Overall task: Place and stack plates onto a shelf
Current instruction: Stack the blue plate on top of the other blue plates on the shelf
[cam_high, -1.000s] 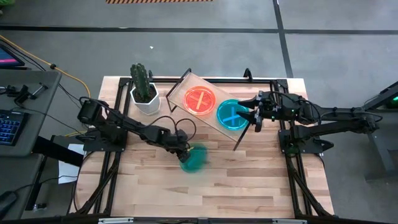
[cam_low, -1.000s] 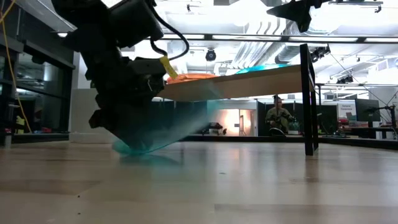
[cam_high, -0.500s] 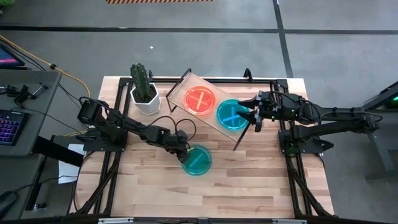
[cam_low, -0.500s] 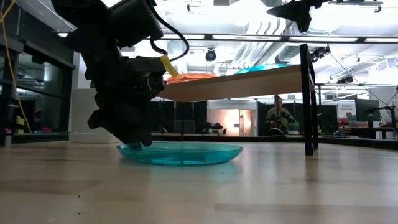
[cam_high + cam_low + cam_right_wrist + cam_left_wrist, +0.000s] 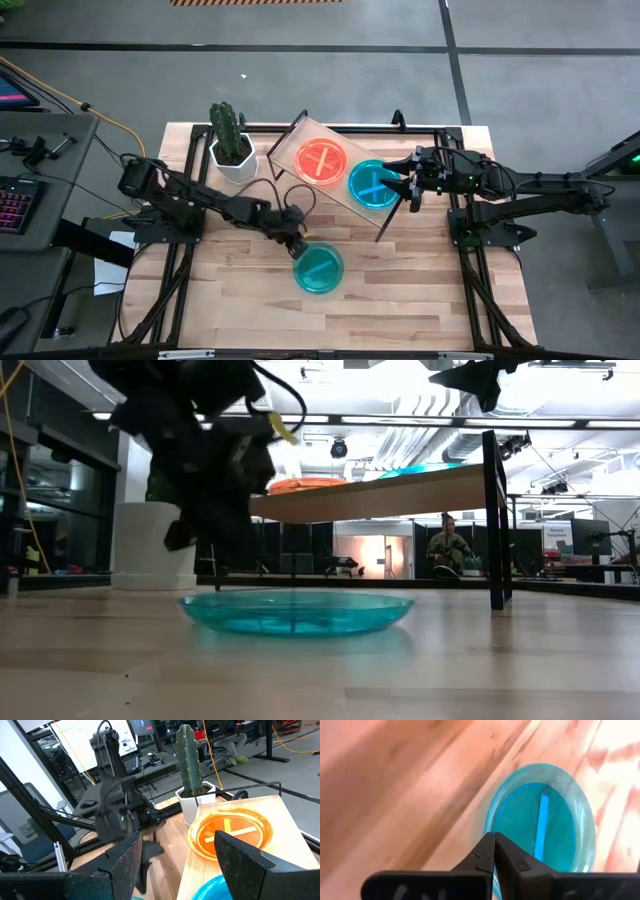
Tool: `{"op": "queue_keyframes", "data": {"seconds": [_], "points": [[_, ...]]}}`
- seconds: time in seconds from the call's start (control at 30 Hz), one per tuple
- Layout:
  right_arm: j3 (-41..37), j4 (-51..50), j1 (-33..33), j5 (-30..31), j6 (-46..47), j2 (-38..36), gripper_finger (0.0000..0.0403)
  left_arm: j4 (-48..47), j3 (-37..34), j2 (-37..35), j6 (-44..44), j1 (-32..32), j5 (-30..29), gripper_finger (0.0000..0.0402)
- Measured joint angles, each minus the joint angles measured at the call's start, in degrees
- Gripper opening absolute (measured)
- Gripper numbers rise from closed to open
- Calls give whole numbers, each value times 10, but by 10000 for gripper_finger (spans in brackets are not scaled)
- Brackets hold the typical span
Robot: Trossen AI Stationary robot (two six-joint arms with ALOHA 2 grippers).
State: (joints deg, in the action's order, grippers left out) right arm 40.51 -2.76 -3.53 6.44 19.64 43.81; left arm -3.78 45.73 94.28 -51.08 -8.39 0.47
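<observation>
Left wrist view: the left gripper is seen with its two dark fingers pressed together, nothing clamped between them, tips just above the near rim of a round translucent teal-blue plastic plate with a straight bar mark across its face. In the high view that plate is seen lying flat on the larger wooden tabletop, just beside the left gripper and well apart from the shelf. In the low view the plate sits level on the wood with the dark gripper body raised above its rim. The right gripper is held over the end of the rectangular light-wood shelf on black wire legs, fingers spread wide and empty in the right wrist view. On the shelf a round orange-red plate and a second teal-blue plate lie side by side. A green cactus in a white pot stands near the shelf's other end.
</observation>
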Motion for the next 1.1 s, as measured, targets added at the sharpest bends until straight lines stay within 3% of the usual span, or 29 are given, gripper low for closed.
{"op": "queue_keyframes", "data": {"seconds": [0.2, 0.4, 0.77, 1.1], "points": [[0, 1, 0, 0, -1, 0, 233, -39, 0, -78, 67, 40, 9, 3], [0, 0, 0, 0, 0, 0, 233, -32, 0, -90, 108, 45, 2, 35], [0, -6, -1, 0, 11, 0, 233, 102, 0, -2, 230, -34, -67, 165], [0, -13, -1, 0, 11, 0, 233, 178, 0, 97, 290, -38, -109, 175]]}}
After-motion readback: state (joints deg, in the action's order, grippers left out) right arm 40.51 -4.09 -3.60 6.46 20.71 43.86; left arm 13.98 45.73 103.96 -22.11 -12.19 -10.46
